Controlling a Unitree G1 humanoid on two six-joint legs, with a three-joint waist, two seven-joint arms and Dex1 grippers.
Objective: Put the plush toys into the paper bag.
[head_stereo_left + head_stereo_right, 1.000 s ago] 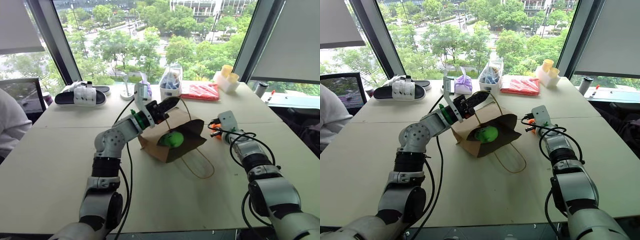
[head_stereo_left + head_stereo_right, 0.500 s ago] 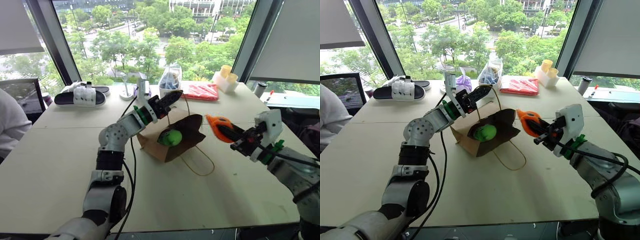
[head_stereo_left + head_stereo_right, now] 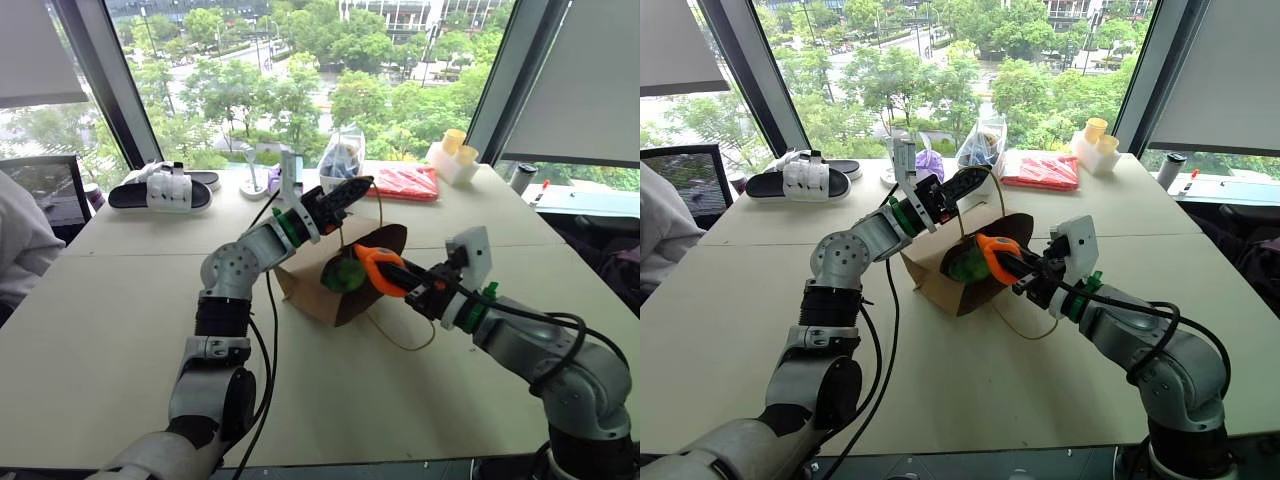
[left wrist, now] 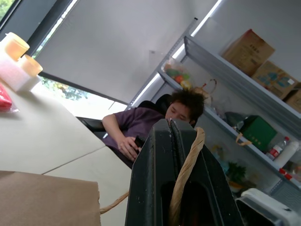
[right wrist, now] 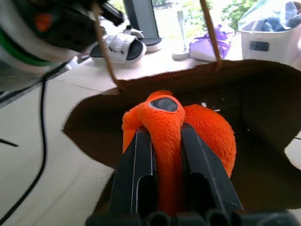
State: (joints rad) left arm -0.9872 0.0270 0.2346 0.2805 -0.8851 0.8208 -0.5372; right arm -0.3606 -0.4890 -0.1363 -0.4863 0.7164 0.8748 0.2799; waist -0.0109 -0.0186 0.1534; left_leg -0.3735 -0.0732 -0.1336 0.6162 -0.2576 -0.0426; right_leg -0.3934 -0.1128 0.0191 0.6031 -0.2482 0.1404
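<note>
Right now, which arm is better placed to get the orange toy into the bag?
The right. Its gripper is shut on the orange plush toy at the paper bag mouth, while the left gripper holds the bag's cord handle up.

A big pale counter [image 3: 100,330] fills the lower part of the frame, and behind it tall windows [image 3: 300,70] with dark frames show green trees and bright daylight. Gray blinds [image 3: 590,80] hang at the upper right and upper left corners, and a dark mesh chair back stands at the left edge. In the left wrist view, a metal shelf [image 4: 235,70] on the wall holds cardboard boxes [image 4: 247,49].
</note>
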